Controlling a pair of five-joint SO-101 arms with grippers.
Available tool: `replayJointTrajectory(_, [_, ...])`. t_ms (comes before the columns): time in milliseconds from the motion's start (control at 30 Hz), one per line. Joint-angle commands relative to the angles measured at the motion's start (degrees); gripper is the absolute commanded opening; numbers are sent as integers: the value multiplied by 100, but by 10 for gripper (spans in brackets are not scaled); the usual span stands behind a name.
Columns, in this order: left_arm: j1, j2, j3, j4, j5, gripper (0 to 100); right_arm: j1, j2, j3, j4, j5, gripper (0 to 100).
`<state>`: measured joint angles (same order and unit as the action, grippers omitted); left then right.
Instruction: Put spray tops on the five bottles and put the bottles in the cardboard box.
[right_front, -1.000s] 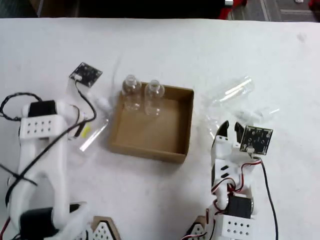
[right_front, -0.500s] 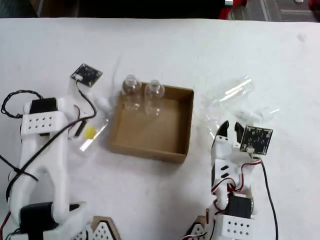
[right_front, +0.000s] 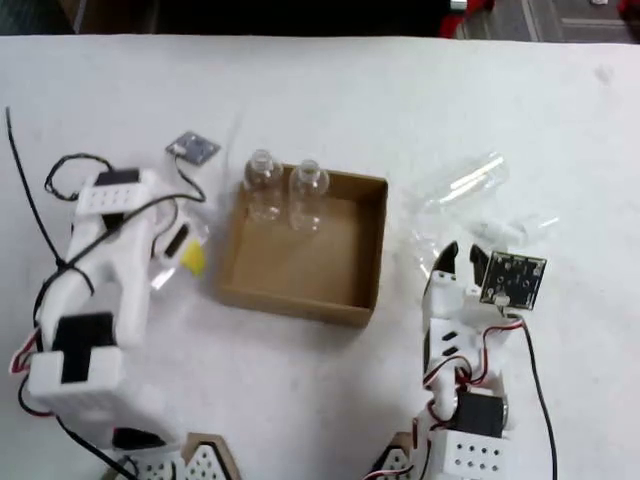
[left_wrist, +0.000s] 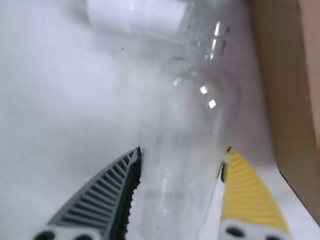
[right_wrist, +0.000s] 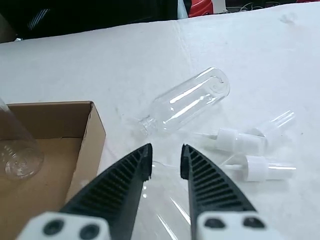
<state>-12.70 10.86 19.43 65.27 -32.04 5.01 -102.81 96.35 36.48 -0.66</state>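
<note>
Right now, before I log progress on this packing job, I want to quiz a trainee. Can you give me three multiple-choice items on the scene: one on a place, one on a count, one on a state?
1. Where is the left gripper?
A) at a clear bottle lying on the table left of the box
B) inside the box
C) right of the box

2. How many bottles stand in the box?
A) none
B) five
C) two

3. How is the far bottle beyond the right gripper?
A) upright with a top on
B) lying on its side, neck bare
C) held in that gripper

Answers:
1 A: the left wrist view shows the bottle with the box wall beside it.
2 C: two bottles stand along its far wall.
3 B: it rests flat on the table.
</note>
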Motion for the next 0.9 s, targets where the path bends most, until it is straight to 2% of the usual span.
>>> replayJointTrajectory(0, [-13, 268, -378, -105, -53, 163, -66, -4, 53, 22, 62, 84])
replayJointTrajectory(167, [-189, 259, -387, 26, -149, 46, -66, -4, 53, 13, 62, 84])
replayJointTrajectory(300, [-470, 259, -387, 422, -659, 38, -75, -4, 53, 4, 62, 84])
replayJointTrajectory(567, [-1833, 251, -1002, 545, -747, 38, -75, -4, 53, 4, 62, 84])
replayJointTrajectory(700, [-2123, 251, -1556, 1240, -1073, 38, -75, -4, 53, 4, 62, 84])
replayJointTrajectory(800, [-2026, 286, -1855, 1978, -1380, 41, -75, -4, 53, 4, 62, 84])
replayJointTrajectory(867, [-1912, 295, -1899, 2189, -1486, 42, -75, -4, 53, 4, 62, 84])
